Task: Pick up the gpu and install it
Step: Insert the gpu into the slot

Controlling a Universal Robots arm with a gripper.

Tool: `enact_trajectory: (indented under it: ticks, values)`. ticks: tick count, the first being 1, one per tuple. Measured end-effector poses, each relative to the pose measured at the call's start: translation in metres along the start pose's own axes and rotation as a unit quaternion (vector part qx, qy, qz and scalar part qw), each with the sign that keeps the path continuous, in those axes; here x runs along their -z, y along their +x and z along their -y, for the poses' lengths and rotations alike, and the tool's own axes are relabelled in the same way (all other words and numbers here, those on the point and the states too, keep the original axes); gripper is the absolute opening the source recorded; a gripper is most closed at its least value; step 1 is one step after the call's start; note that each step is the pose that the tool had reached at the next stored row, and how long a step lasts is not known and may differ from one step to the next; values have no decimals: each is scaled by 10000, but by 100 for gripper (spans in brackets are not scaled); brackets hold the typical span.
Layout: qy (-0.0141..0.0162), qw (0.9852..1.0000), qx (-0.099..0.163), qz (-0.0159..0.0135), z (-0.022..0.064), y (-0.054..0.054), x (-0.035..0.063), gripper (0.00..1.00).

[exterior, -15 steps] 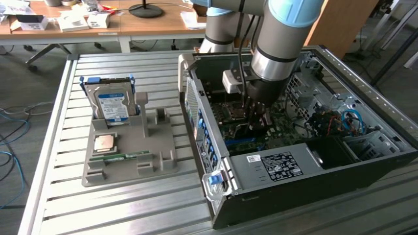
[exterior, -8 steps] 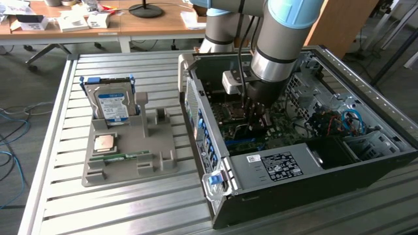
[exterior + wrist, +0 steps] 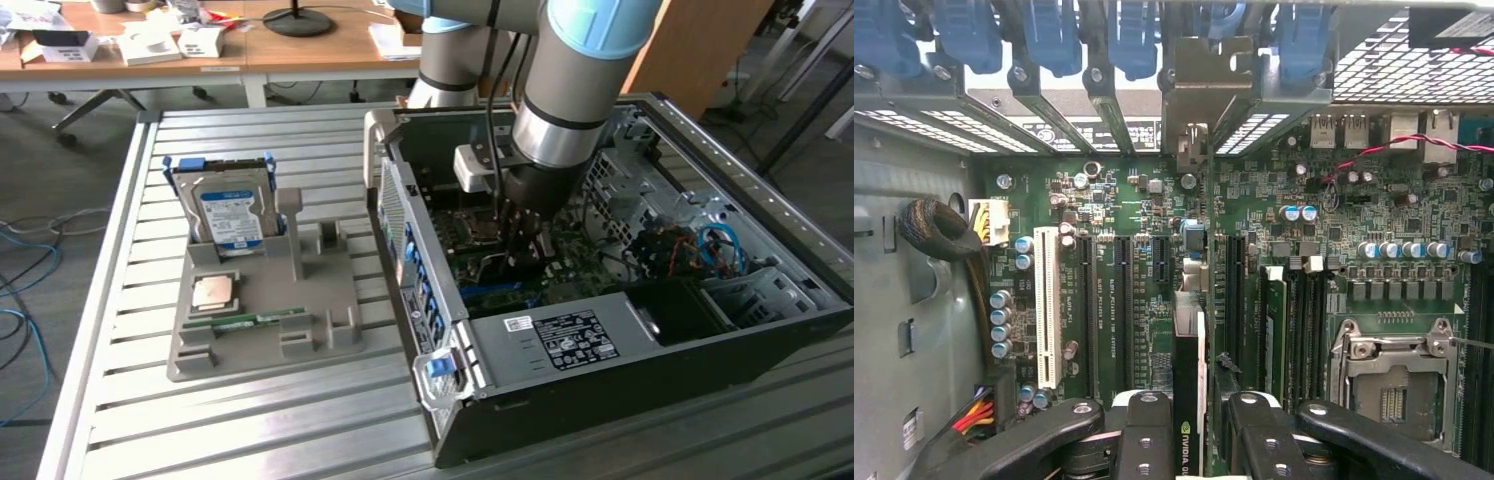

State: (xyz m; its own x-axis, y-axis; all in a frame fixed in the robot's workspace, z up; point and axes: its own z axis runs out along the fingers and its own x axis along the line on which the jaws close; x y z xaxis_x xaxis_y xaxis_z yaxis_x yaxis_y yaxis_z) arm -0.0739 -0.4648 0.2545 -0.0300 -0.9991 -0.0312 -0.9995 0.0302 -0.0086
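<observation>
My gripper [image 3: 1192, 420] is down inside the open computer case [image 3: 747, 300], above the green motherboard [image 3: 1124, 210]. It is shut on the gpu [image 3: 1188, 360], which I see edge-on between the two black fingers [image 3: 1149, 425]. The card runs from the fingers up to its silver end bracket [image 3: 1199, 100] at the case's rear slot openings. It stands upright over the black expansion slots [image 3: 1234, 300]; I cannot tell whether it is seated. In the exterior view the gripper [image 3: 523, 240] hangs over the middle of the board, the card mostly hidden behind it.
A grey parts holder [image 3: 267, 310] on the slatted metal table [image 3: 147, 400] carries a blue-labelled hard drive [image 3: 227, 215], a processor [image 3: 214, 292] and a memory stick [image 3: 247, 322]. Cable bundles [image 3: 939, 230] and the processor socket [image 3: 1394, 380] flank the slots. A cluttered desk [image 3: 200, 40] stands behind.
</observation>
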Motion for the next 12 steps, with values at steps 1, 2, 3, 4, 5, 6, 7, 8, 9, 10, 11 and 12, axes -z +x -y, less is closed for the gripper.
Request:
enact_trajectory:
  ticks: [1, 2, 3, 4, 5, 6, 7, 8, 9, 10, 11, 12]
  values:
    - [0, 10000, 0, 0, 0, 1, -2, 26]
    - [0, 10000, 0, 0, 0, 1, -5, 26]
    - [-1, 10000, 0, -1, 0, 1, -5, 26]
    - [-1, 10000, 0, -2, 0, 1, -6, 26]
    - [0, 10000, 0, -1, 0, 1, -6, 26]
    - [-1, 10000, 0, 7, 0, 1, -6, 26]
    - [-2, 10000, 1, 40, 1, 0, -7, 26]
    - [-1, 10000, 0, 53, 0, 0, -7, 26]
    - [-1, 10000, 0, 53, 0, 0, -7, 26]
    - [-2, 10000, 0, 54, 0, 0, -7, 26]
    - [-2, 10000, 0, 54, 0, 0, -7, 26]
    - [-2, 10000, 0, 49, 0, 1, -7, 26]
